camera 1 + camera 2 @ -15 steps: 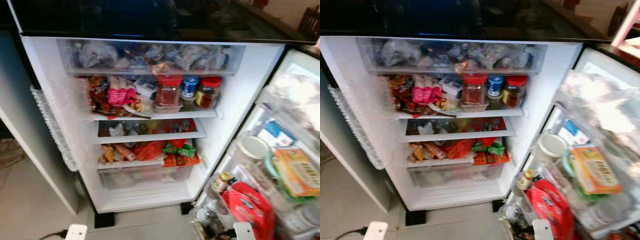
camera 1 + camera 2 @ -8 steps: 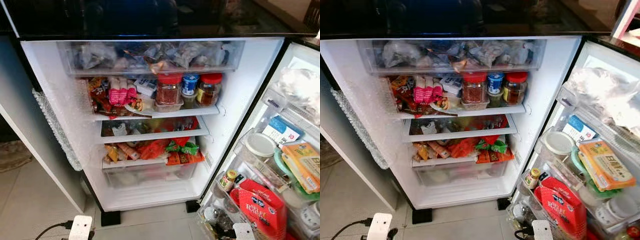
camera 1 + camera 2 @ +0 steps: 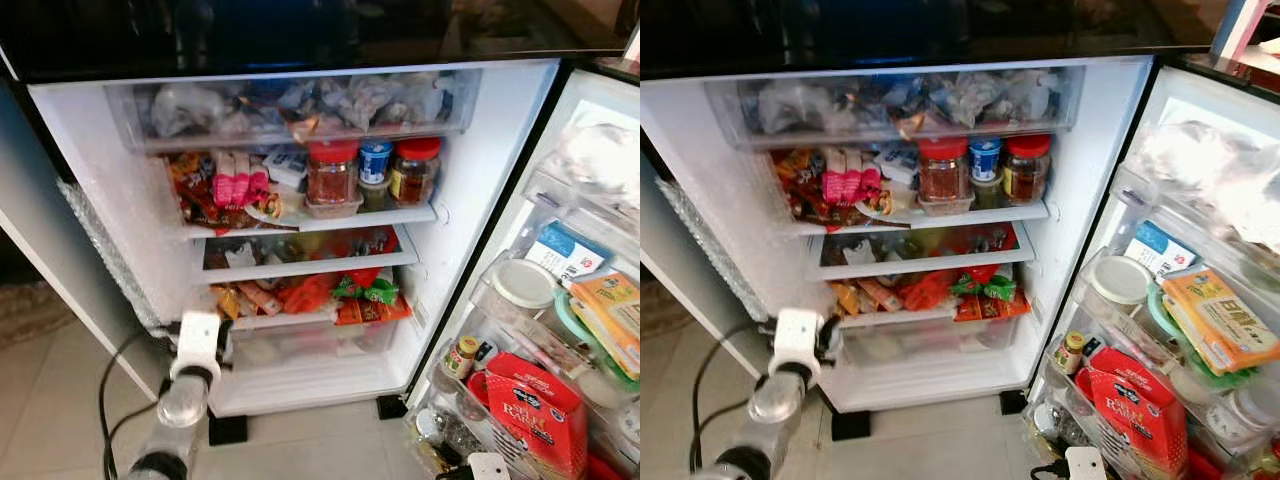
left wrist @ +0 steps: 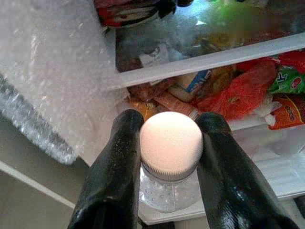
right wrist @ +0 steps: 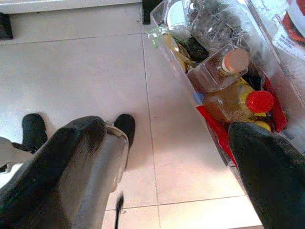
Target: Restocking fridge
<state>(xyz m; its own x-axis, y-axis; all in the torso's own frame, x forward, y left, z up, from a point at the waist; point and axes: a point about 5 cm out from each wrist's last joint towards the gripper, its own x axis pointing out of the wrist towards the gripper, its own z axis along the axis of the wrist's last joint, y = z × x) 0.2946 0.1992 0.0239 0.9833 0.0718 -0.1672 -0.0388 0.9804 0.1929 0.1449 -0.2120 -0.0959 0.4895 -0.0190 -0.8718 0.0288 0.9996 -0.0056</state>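
Observation:
The fridge [image 3: 120, 200] stands open, its shelves packed with jars and snack packets. My left arm [image 3: 198, 340] reaches up to the lower left of the compartment, beside the clear bottom drawer [image 3: 300, 350]. My left gripper [image 4: 170, 123] is shut on a clear bottle with a white cap [image 4: 171, 143], one black finger on each side of the cap, facing the lower shelves. My right gripper [image 5: 167, 138] hangs open over the tiled floor [image 5: 86, 71], next to the door's bottom bin [image 5: 190, 86], with nothing between its fingers.
The open door [image 3: 600, 130] on the right carries bins holding a red packet [image 3: 540, 410], a yellow box [image 3: 610, 315] and a white-lidded tub [image 3: 522, 283]. Red-lidded jars [image 3: 333, 172] fill the upper shelf. A bubble-wrapped edge [image 3: 100, 250] and a grey panel [image 3: 40, 250] flank the left.
My left arm has risen from the bottom edge of the picture up to the fridge's lower left corner. The camera has shifted slightly; the fridge contents have not moved.

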